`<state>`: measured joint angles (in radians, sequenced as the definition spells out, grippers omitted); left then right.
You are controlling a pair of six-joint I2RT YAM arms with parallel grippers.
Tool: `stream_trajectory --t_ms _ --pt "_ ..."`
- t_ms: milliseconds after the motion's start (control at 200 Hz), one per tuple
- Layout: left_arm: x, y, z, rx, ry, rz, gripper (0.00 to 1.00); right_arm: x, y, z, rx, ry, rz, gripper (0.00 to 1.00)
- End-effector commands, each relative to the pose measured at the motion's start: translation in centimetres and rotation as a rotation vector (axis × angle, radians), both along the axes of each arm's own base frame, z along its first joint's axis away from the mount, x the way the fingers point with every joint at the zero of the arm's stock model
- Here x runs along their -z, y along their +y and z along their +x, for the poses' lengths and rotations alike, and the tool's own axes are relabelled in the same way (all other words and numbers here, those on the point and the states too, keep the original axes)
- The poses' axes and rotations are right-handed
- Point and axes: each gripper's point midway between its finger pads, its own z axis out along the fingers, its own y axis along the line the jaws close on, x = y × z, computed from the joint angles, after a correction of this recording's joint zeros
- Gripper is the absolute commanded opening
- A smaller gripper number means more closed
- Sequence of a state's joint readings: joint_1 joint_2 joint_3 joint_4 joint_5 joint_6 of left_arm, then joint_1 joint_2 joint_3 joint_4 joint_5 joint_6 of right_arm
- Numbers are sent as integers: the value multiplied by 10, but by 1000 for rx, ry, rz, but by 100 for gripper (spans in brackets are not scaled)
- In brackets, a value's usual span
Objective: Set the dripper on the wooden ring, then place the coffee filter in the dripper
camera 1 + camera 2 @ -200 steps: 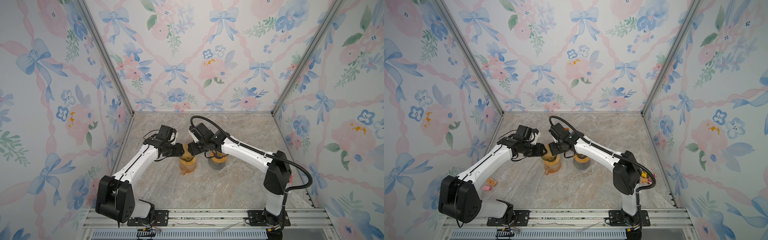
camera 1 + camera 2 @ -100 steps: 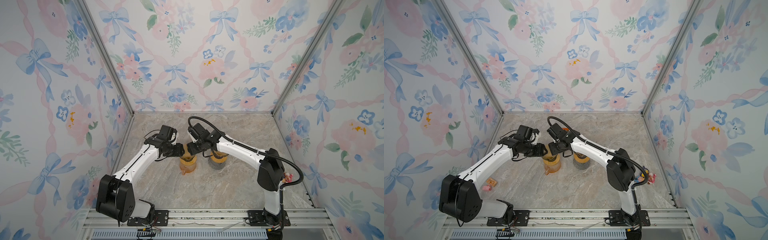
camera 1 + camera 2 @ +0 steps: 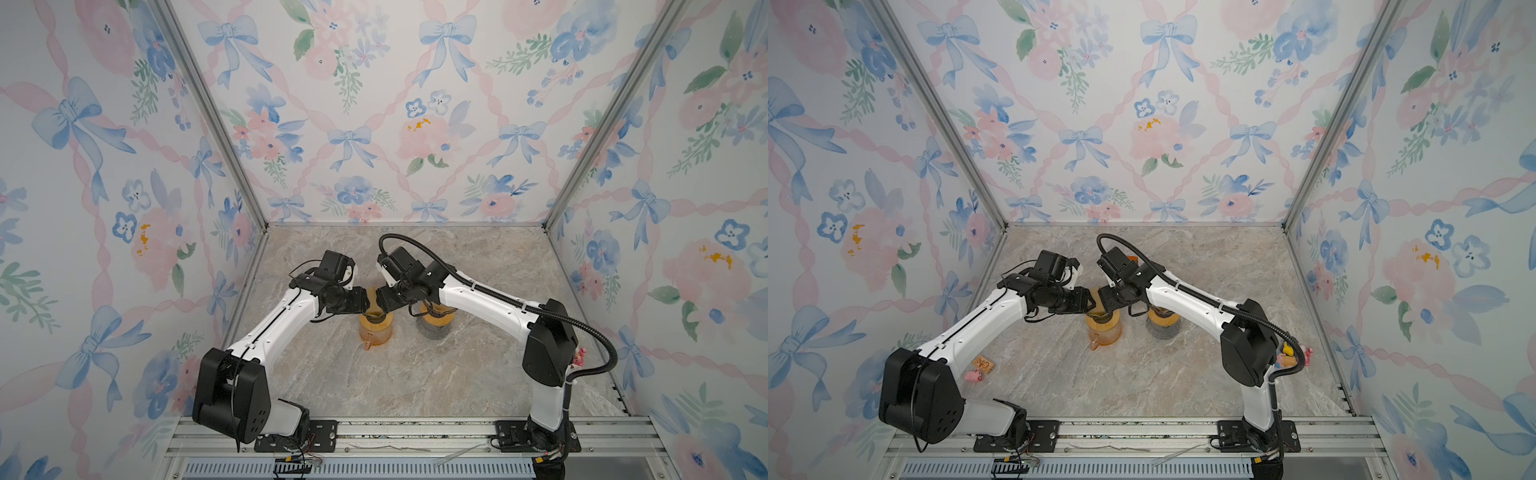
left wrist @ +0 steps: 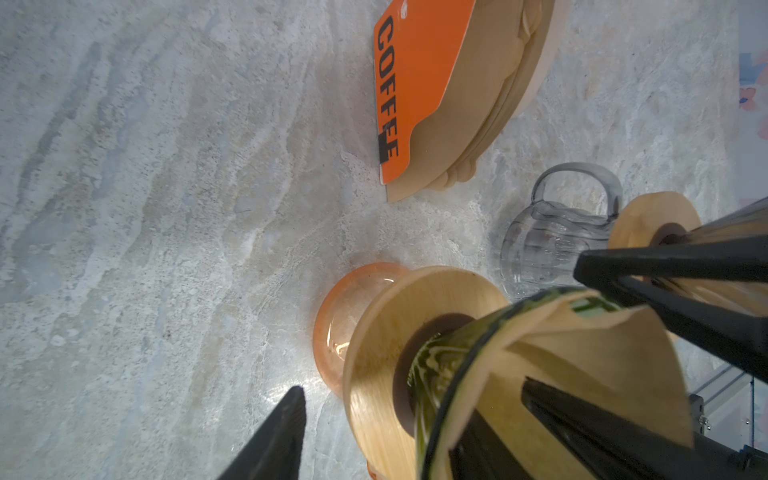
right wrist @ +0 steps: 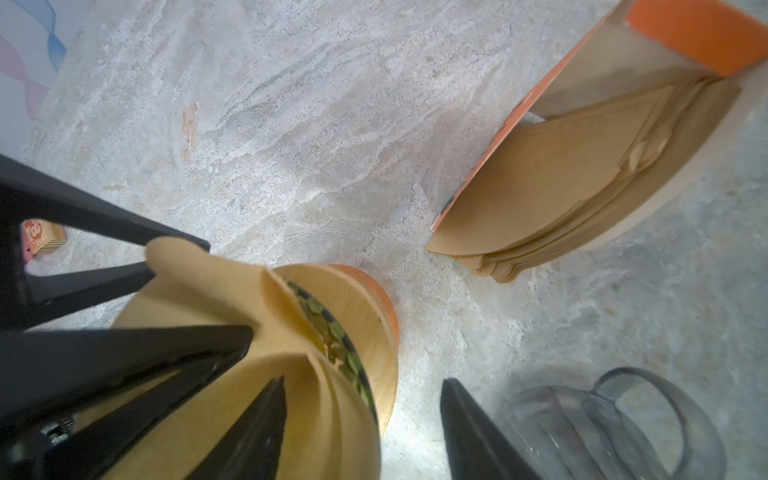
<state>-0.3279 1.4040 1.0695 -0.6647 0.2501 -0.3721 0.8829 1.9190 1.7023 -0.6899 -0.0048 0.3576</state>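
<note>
Frankly, both top views tell me little. My left hand (image 3: 365, 306) and right hand (image 3: 381, 306) meet tip to tip over the mouth of the orange glass carafe (image 3: 375, 334), so only its lower body and handle show.

From my wrists I see more. The brown paper coffee filter (image 4: 582, 345) stands opened inside the green-patterned dripper with a pale wooden collar (image 4: 432, 374), which sits on that carafe. Each hand is open and straddles the dripper's wall, with one finger inside the paper cone and the other outside, clear of the collar. Whether the inner fingers press the paper to the wall I cannot tell. Both wrist views cut my fingers off at their bases.

The orange filter stand lettered COFFEE (image 4: 415, 75), holding a stack of brown filters, stands at 12 o'clock from the dripper. In a top view only a sliver of it shows behind my right wrist.

Compared with a second ago, both hands are at the same spot. Only my right elbow has swung slightly.

At 3 o'clock the grey glass carafe (image 5: 602, 428), carrying a second wooden-collared dripper (image 4: 652, 216), stands just beside my right hand's outer finger, so room is tight there. Toward 6 o'clock the marbled table (image 3: 395, 382) lies bare as far as the front rail. The back wall at 12 o'clock is well apart.
</note>
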Motion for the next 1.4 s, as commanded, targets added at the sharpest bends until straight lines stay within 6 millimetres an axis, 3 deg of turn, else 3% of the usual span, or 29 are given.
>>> stream_trajectory --t_ms 0,195,365,795,1395 --pt "0 -1 -2 -8 18 5 56 -7 -6 -6 7 18 19 62" --pt "0 -1 -2 -7 18 7 56 9 -16 -7 39 66 -60 62" --pt "1 -1 -3 -9 18 9 56 12 -15 -8 41 89 -81 62" --pt "1 -1 -3 -7 19 11 56 -21 -1 -4 45 75 20 62" --pt "1 -2 -4 -5 20 10 56 7 -7 25 112 59 -66 62"
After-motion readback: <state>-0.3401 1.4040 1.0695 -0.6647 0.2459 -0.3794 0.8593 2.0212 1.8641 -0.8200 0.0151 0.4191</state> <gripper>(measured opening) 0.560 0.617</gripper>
